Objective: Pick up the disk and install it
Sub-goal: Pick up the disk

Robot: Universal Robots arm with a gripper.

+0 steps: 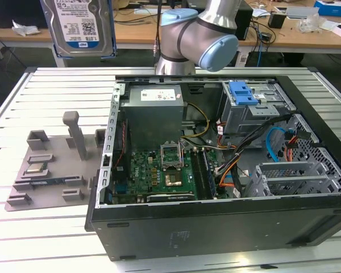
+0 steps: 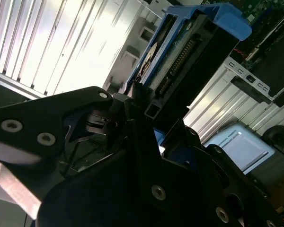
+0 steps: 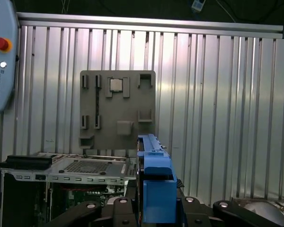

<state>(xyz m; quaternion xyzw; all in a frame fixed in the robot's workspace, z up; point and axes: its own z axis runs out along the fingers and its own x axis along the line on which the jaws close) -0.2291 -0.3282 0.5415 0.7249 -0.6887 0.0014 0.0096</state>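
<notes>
The disk [image 1: 79,25], a silver hard drive with a white-and-blue label in a blue carrier bracket, hangs high above the table at the exterior view's upper left, clear of the computer case [image 1: 216,227]. In both wrist views my gripper [image 3: 156,204] is shut on the disk. The blue carrier [image 3: 154,182] stands edge-on between the black fingers [image 3: 119,208]. The disk's connector edge [image 2: 182,56] juts out past the gripper [image 2: 142,101]. The arm's grey and blue joints [image 1: 199,34] stand behind the case.
The open case lies on the slatted aluminium table [image 1: 23,227], with a grey power-supply box [image 1: 153,111], a motherboard [image 1: 159,170] and a drive cage with a blue latch [image 1: 242,92]. A grey fixture plate [image 1: 51,165] lies to the case's left. A teach pendant [image 3: 2,56] rests nearby.
</notes>
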